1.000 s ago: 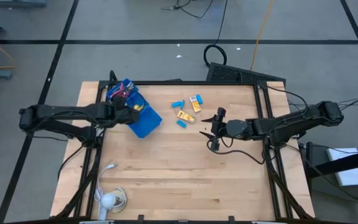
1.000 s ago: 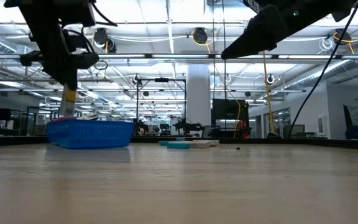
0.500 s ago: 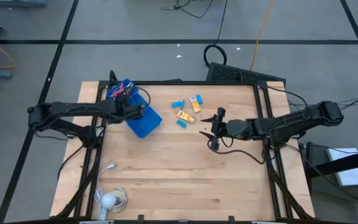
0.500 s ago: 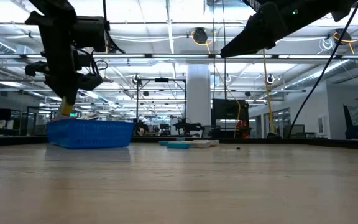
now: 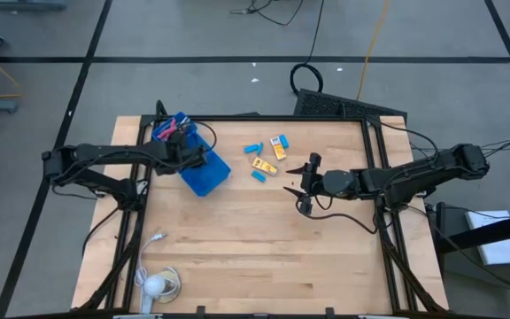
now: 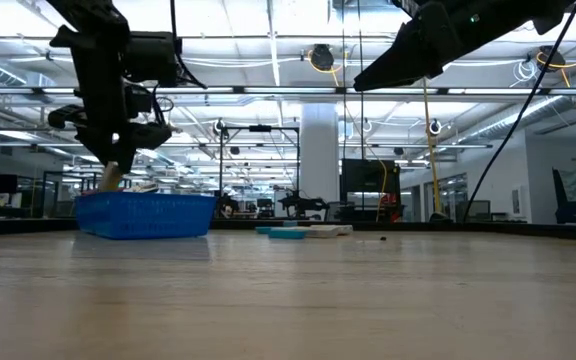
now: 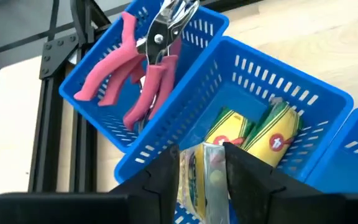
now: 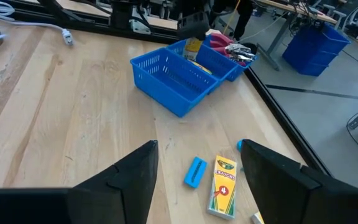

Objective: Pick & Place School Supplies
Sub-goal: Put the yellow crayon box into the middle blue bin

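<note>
The left gripper (image 7: 202,163) hangs over the middle compartment of the blue tray (image 7: 303,93), letting go of a crayon box (image 7: 205,177); this is the placing step. Next, I judge, it must draw away, leaving the box beside the two already inside. The right gripper (image 8: 196,155), fingers spread, waits above the bench (image 5: 237,239) near loose crayon boxes (image 8: 222,185).
</note>
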Robot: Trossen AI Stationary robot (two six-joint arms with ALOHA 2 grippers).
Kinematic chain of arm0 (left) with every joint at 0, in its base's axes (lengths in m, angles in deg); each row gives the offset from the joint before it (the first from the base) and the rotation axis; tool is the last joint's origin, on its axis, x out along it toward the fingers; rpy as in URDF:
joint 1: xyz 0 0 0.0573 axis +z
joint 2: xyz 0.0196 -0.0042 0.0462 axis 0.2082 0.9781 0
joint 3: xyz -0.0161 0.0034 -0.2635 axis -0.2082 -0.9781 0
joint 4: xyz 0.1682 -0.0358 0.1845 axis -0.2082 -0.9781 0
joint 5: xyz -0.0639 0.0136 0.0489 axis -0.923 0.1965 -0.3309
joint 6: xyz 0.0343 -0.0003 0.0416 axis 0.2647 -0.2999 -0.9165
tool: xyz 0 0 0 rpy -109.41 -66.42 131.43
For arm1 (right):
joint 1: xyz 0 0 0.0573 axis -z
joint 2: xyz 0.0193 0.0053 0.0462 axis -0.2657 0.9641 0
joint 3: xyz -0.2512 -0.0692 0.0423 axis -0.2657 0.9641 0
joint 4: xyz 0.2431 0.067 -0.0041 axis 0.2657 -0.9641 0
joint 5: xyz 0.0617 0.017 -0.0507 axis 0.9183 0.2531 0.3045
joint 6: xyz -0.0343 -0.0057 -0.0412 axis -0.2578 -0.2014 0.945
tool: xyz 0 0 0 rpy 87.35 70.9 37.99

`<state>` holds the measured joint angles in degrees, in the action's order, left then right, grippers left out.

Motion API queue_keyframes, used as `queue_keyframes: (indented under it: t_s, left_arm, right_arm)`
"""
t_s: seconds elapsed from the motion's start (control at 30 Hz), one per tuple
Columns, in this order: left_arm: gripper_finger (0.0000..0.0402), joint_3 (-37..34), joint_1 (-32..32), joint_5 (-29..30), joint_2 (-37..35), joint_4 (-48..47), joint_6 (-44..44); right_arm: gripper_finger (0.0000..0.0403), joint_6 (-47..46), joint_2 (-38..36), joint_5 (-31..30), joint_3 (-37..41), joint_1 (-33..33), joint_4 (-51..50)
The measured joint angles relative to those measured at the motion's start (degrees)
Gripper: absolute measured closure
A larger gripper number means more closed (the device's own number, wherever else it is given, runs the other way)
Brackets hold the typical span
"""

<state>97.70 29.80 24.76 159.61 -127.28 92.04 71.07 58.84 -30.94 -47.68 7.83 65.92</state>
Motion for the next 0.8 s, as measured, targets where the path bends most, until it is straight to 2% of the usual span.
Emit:
queue_keyframes:
  t_s: [0.1, 0.27, 0.47, 0.57, 0.7, 0.8]
  left_arm:
    - [0.0267, -0.01, 0.58, -0.04, 0.01, 4.21, -0.62]
    - [0.0265, 0.00, 3.93, 0.38, 0.03, 11.92, -9.37]
    - [0.0264, -0.03, 7.73, -1.40, -1.15, 19.40, -16.06]
    - [0.0267, -0.04, 4.75, -1.50, -5.08, 27.67, -19.98]
    - [0.0276, -0.04, -1.76, -1.97, -8.77, 41.73, -32.97]
    - [0.0281, 0.09, -6.13, -4.62, -9.40, 51.04, -42.84]
  right_arm:
    - [0.0183, -0.01, 0.00, 0.00, 0.00, 0.00, 0.00]
    - [0.0182, -0.44, 0.00, 0.02, 0.21, 0.00, 0.46]
    - [0.0183, -1.58, 0.02, -0.07, 4.80, 1.48, 5.51]
    - [0.0183, -4.95, 0.72, -0.05, 7.78, 4.07, 8.53]
    - [0.0182, -11.92, 3.80, -0.22, 9.65, 9.56, 9.02]
    - [0.0181, -13.57, 8.79, -0.18, 9.72, 13.29, 10.74]
